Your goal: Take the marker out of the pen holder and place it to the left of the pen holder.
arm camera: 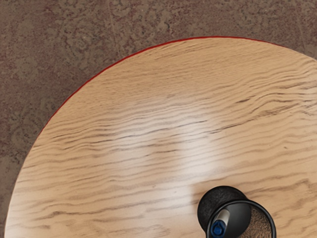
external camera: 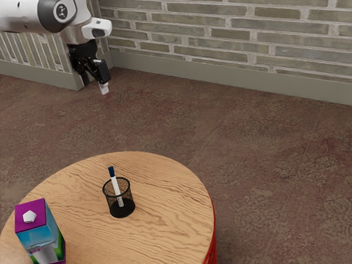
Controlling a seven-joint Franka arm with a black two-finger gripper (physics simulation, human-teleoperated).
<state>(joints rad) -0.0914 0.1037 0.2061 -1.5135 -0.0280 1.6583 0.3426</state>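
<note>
At the exterior view's left, a carton (external camera: 39,234) stands on the round table (external camera: 165,223), near the rim; I note it as something my hand should pass well clear of. Next along, high over the floor and well apart from the holder, hangs my gripper (external camera: 104,88). Whether it is open or closed I cannot determine from these views. It is not at the marker (external camera: 116,190), which sits in the pen holder (external camera: 121,210).

The step in hand, in my judgement, is the approach. Recommended procedure: bring the hand over the exposed upper part, match its lean, and descend with the jaws parted so that they straddle the barrel without striking the rim. Grip just above the rim, squarely on both sides. Then lift along the marker's own slant until the lower end clears the mesh; a sideways pull could tip the holder, which is probably light.

Condition of the marker: slim, white-barrelled, with a dark blue cap uppermost. It leans toward the exterior view's left, its cap projecting above the rim and its lower part visible through the mesh. The holder, a black cup with a solid-looking base, stands upright.
</note>
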